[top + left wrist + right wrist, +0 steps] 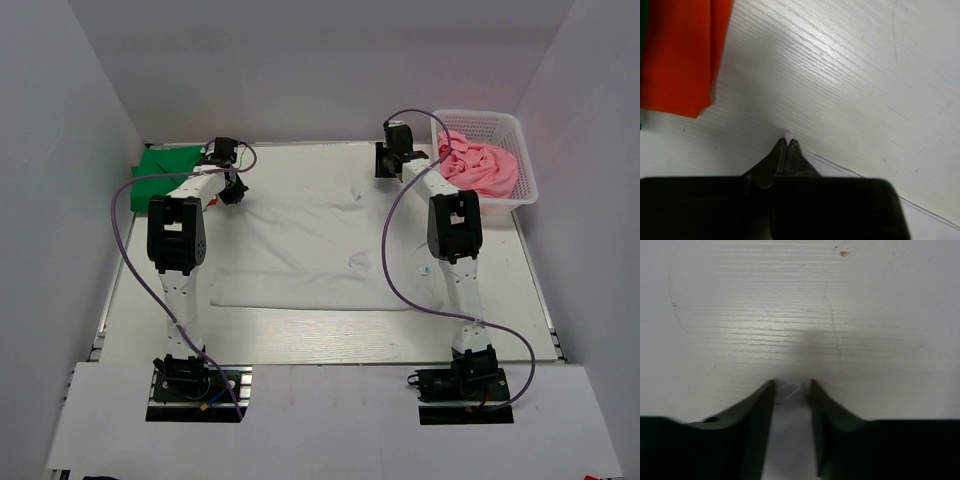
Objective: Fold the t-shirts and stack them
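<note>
Left hand (pixel 788 144) pinching white t-shirt (pixel 320 250) corner; right hand (pixel 791 390) slightly spread around its edge.

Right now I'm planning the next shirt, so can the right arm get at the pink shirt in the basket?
Probably yes. The pink shirt lies heaped in the open-topped basket just beside the right gripper, with nothing over it. But that gripper seems to hold the white shirt edge.

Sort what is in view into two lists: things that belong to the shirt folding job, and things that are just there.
Belongs to the job:
- white t-shirt, spread flat mid-table
- green t-shirt, far left corner
- orange t-shirt, beside the green one
- pink t-shirt, bunched in the basket
- left gripper, right gripper, both at the white shirt's far edge

Just there:
- white basket
- table
</note>
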Action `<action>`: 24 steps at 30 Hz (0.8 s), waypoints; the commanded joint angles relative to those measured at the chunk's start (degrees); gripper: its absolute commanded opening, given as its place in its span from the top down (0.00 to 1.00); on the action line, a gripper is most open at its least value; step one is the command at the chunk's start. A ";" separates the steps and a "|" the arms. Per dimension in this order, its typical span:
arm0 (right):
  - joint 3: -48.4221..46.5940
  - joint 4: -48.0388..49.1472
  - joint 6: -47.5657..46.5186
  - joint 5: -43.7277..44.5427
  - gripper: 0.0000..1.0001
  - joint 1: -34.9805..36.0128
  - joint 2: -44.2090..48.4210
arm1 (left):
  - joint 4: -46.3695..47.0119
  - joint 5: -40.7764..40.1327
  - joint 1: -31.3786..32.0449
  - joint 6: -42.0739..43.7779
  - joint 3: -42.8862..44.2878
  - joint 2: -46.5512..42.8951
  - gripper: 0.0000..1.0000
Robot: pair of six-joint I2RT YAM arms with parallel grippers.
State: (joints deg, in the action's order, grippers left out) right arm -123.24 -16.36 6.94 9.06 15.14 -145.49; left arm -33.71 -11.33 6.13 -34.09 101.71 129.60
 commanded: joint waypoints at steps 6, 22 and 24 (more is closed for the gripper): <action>1.94 -0.78 -0.78 1.14 1.00 0.60 2.30 | -2.14 0.52 -0.15 1.92 0.07 -1.98 1.00; 52.80 22.51 -3.25 3.51 1.00 5.61 45.87 | 1.11 -2.99 0.99 1.39 -17.40 -18.94 1.00; 56.86 22.51 -2.11 3.68 1.00 6.04 48.45 | 2.41 -3.52 0.99 0.60 -19.96 -21.31 1.00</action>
State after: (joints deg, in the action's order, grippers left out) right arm -71.18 1.21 3.16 11.55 21.45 -101.03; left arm -33.85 -13.17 6.90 -32.99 84.31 114.85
